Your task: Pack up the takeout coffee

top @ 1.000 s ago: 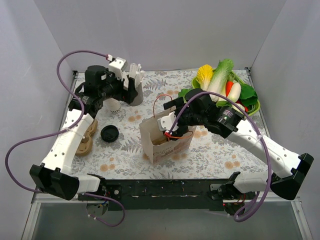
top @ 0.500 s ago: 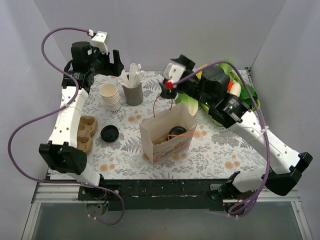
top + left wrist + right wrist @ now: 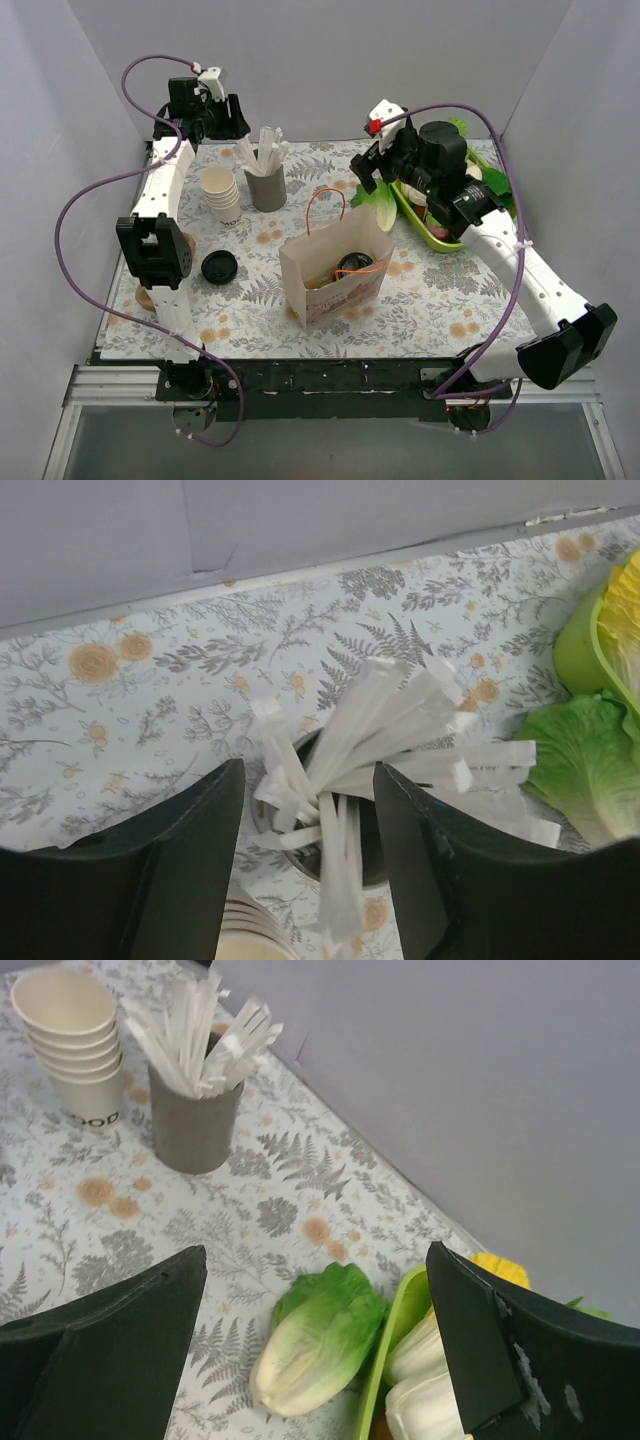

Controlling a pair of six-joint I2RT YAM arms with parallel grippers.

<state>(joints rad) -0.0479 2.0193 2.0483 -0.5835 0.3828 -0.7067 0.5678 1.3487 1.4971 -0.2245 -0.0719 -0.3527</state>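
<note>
- Plainly, left claw (image 3: pixel 308 780) hangs released and empty, straws (image 3: pixel 400 715) just below it.
- Right claw (image 3: pixel 318 1255) gapes empty; takeout coffee (image 3: pixel 352 265) sits inside the bag (image 3: pixel 330 292), well apart from both.

The bag (image 3: pixel 330 290) is matt paper; the takeout coffee (image 3: pixel 352 264) lid, plastic (smooth).

White arm links (image 3: pixel 160 192), chunky black joints (image 3: pixel 441 150) — long purple cables (image 3: pixel 155 57) in loose loops.
</note>
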